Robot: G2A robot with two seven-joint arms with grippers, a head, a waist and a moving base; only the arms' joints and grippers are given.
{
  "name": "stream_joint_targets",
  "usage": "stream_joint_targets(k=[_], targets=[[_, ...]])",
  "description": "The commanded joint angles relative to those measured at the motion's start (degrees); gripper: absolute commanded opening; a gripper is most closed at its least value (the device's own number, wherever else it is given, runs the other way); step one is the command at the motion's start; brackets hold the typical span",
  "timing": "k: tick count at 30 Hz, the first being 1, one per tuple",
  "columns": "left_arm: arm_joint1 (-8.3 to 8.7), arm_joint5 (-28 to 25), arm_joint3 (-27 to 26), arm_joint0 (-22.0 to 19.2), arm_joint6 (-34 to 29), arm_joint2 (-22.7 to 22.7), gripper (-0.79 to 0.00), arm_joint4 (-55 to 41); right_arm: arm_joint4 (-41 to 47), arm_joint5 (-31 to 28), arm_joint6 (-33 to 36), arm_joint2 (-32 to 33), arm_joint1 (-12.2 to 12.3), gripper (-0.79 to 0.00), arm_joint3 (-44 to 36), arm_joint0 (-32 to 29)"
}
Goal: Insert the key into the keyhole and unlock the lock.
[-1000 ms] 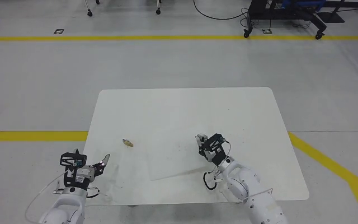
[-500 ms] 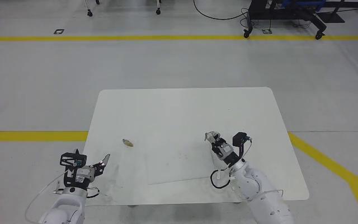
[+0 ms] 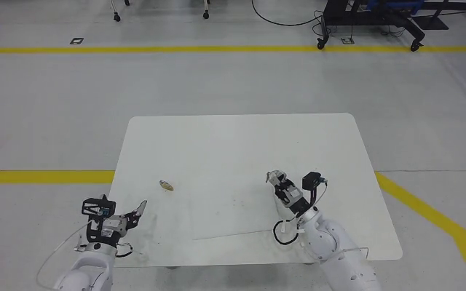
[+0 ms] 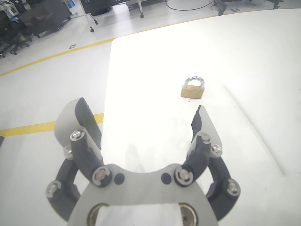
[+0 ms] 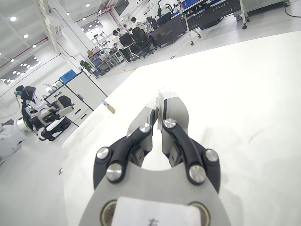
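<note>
Pale workshop floor lies open all round the white table (image 3: 240,145). One yellow floor line (image 3: 51,177) meets the table's left and right sides, and a second runs well beyond its far edge. Black wheeled carts (image 3: 371,18) stand farther off still, past that second line, well apart from the table.

The tabletop is bare across its whole far half and along its right side, so there is wide free surface there.

The lock (image 4: 193,90), a small brass padlock, lies on the left part of the table, a little nearer the near edge than the far one and set in from the left edge. Its shackle points away from the near-left corner.

The left gripper (image 4: 140,105) hangs at the table's near-left corner, straddling the left edge: one finger is over the floor, the other over the tabletop. Its fingers are spread wide with nothing between them, and the lock sits near, apart from both tips.

The right gripper (image 3: 276,177) is over the near-right part of the table, well inside every edge, with bare tabletop between it and the lock. Its fingers are pressed together. A thin pale sliver shows between the pads; whether that is the key cannot be told.
</note>
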Motion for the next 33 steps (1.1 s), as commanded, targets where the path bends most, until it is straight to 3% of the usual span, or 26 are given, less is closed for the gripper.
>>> stream_joint_targets(k=[1,4,6,15,18,21,23,29,33], targets=[[-0.06,-4.71,-0.71,-1.87,-2.31,1.18,0.0,-4.84,1.73,0.65,-0.58,-1.18,-0.48,-0.785,-0.26,0.76],[-0.26,-7.92,-1.49,-4.9,-9.74,2.14,0.0,-14.75,-0.43,2.03,-5.16,-2.02,-0.95,-0.785,-0.86,1.53],[-0.26,-7.92,-1.49,-4.9,-9.74,2.14,0.0,-14.75,-1.92,1.57,-8.52,-1.98,-1.02,-0.785,-1.22,1.03],[-0.27,-8.21,-1.57,-4.88,-9.73,2.26,0.0,-15.23,-1.92,1.57,-8.52,-1.98,-1.02,-0.785,-1.22,1.03],[-0.43,-12.73,-1.27,-5.07,-11.42,2.55,0.0,-24.82,-1.68,1.5,-8.16,-2.1,-1.05,-0.785,-1.51,0.86],[-0.23,-20.93,1.13,-7.79,-20.63,3.04,0.0,-40.56,0.51,-0.38,-6.15,-3.33,-1.37,-0.785,-2.21,1.06],[-0.03,-23.25,2.99,-11.01,-28.84,3.95,0.0,-50.36,1.77,-1.05,-4.19,-4.82,-1.77,-0.785,-1.57,2.07],[0.12,-20.84,9.98,-22.09,-51.86,9.14,0.0,-78.48,7.36,-6.18,-1.73,-9.43,-3.25,-0.785,0.71,4.92],[-0.08,-19.14,15.85,-27.71,-57.38,11.98,0.0,-83.94,11.02,-8.84,-1.12,-11.48,-4.1,-0.785,2.14,6.16]])
